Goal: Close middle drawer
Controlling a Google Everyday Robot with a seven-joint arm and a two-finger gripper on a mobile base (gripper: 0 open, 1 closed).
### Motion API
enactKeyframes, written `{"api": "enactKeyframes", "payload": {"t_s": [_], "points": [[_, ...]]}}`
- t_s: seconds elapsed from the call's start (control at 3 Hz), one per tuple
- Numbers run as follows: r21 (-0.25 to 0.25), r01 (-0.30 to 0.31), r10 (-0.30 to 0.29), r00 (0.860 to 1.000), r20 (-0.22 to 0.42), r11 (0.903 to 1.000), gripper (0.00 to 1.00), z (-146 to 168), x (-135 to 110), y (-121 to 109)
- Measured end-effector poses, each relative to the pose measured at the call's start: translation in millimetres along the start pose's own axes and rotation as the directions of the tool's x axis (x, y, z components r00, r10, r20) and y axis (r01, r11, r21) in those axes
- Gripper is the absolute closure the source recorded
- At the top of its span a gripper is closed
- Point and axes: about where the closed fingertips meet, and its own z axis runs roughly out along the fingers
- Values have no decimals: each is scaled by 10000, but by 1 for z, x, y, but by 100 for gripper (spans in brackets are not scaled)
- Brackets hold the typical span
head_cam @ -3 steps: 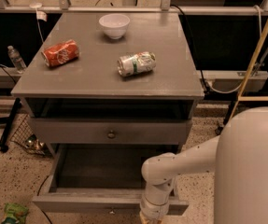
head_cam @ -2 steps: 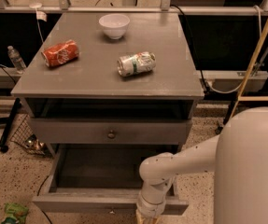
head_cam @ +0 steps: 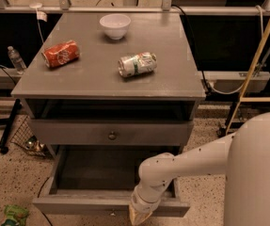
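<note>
The middle drawer (head_cam: 78, 204) of the grey cabinet is pulled far out at the bottom of the view, and its inside looks empty. Its small knob (head_cam: 112, 214) just shows at the lower edge of its front. My gripper (head_cam: 140, 214) hangs from the white arm (head_cam: 181, 161) and is at the drawer's front edge, right of the knob. The gripper's lower end is cut off by the bottom of the view. Above it, the taller drawer front with a larger round knob (head_cam: 112, 135) sits nearly closed. The lowest drawer is hidden.
On the cabinet top (head_cam: 172, 74) lie a red can (head_cam: 60, 53), a green-and-white can (head_cam: 137, 64) and a white bowl (head_cam: 115, 25). My white body (head_cam: 259, 173) fills the lower right. A wooden ladder (head_cam: 259, 51) stands at the right, with a bottle (head_cam: 16, 60) and a green bag (head_cam: 13, 215) on the left.
My gripper has slid a little to the left along the pulled-out drawer's front. The drawer itself has hardly moved.
</note>
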Motion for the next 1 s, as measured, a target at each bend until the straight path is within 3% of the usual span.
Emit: {"api": "enactKeyframes", "payload": {"t_s": [0.67,1.0], "points": [[32,-17,16,9994,354,10000,100,5,-13,-2],[144,253,-274,9860,1648,9996,100,6,-46,5]]}}
